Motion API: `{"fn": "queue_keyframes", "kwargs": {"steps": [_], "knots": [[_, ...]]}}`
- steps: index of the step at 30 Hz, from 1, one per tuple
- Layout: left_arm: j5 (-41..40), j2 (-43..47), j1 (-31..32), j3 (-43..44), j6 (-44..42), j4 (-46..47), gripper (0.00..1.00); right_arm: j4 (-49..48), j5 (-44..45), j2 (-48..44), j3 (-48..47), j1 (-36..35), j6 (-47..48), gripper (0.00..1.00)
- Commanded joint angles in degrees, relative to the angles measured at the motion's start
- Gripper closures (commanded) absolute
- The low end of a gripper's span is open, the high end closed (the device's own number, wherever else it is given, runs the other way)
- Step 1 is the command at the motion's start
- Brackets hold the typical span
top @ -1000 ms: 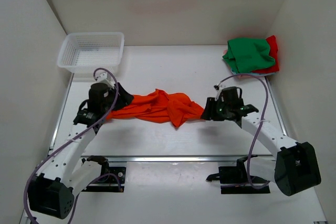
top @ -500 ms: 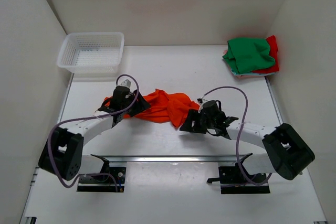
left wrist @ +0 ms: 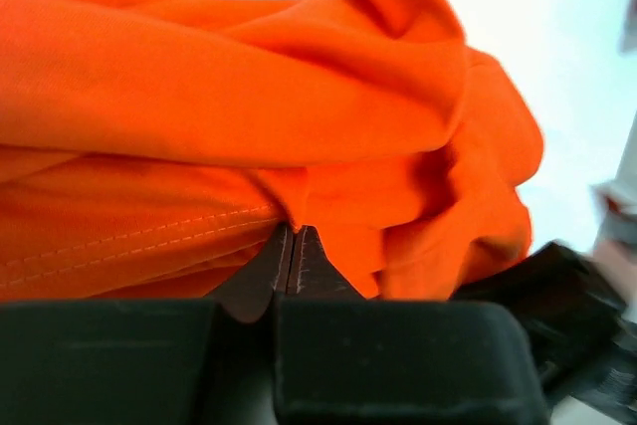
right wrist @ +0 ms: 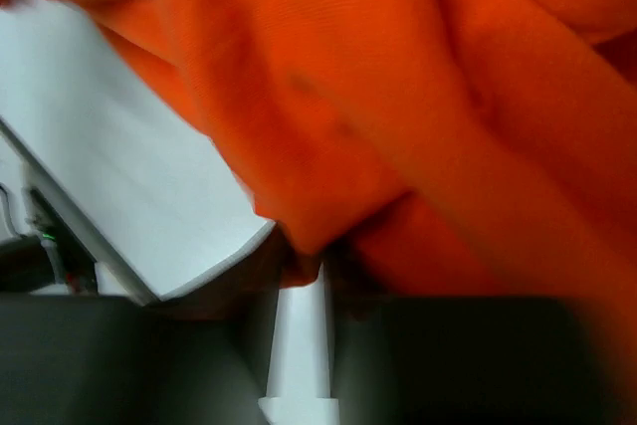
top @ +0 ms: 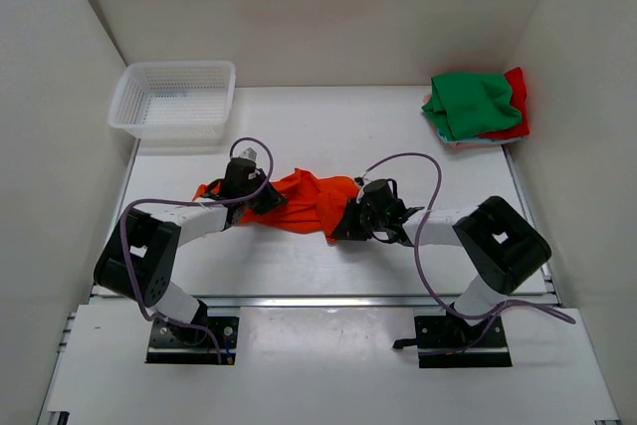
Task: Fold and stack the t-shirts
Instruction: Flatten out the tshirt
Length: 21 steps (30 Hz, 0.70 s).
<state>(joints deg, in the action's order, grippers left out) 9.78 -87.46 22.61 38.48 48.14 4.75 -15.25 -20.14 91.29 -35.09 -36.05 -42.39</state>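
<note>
The orange t-shirt (top: pixel 304 201) lies bunched in a strip across the middle of the table. My left gripper (top: pixel 267 202) lies low at the shirt's left part, and its jaws are pressed together with a fold of orange cloth (left wrist: pixel 299 146) pinched at their tips (left wrist: pixel 292 231). My right gripper (top: pixel 344 226) is at the shirt's right end. Its jaws are drawn close with the lower edge of the orange cloth (right wrist: pixel 328 126) caught between the tips (right wrist: pixel 314 268). The green t-shirt (top: pixel 468 102) lies on the red t-shirt (top: pixel 519 116) at the back right corner.
A white mesh basket (top: pixel 174 97) stands at the back left of the table. White walls close in the left, back and right sides. A metal rail (top: pixel 328 298) runs along the near edge, in front of the arm bases.
Both arms have swung inward from the shirt's outer ends toward its middle. Both grippers, open half a second ago, have shut on orange cloth, and the shirt is bunched shorter.
</note>
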Motion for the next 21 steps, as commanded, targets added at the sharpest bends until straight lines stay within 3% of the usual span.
{"fn": "queue_keyframes", "kwargs": {"steps": [1,6,9,12,17,21], "knots": [[1.4,2.1,-0.5,3.0,-0.2,1.3,1.0,3.3,0.8,3.8,-1.9,-0.8,1.3,1.0],[0.2,9.1,-2.4,7.7,-3.0,-4.7,1.0,19.0,9.0,-3.2,-7.5,-0.9,6.9,1.0],[0.5,15.0,-5.5,16.0,-3.8,-11.9,1.0,28.0,11.3,-13.5,-13.9,2.1,11.6,1.0],[0.8,20.7,-8.9,24.0,-4.2,-16.6,1.0,36.8,9.9,-19.5,-20.5,7.4,18.5,1.0],[3.3,26.5,-15.8,37.0,-6.3,-25.0,1.0,52.3,9.9,-24.7,-39.2,18.4,28.5,1.0],[1.4,29.0,-15.4,44.6,-8.8,-31.3,1.0,55.5,9.6,-29.6,-47.9,24.7,31.0,1.0]]}}
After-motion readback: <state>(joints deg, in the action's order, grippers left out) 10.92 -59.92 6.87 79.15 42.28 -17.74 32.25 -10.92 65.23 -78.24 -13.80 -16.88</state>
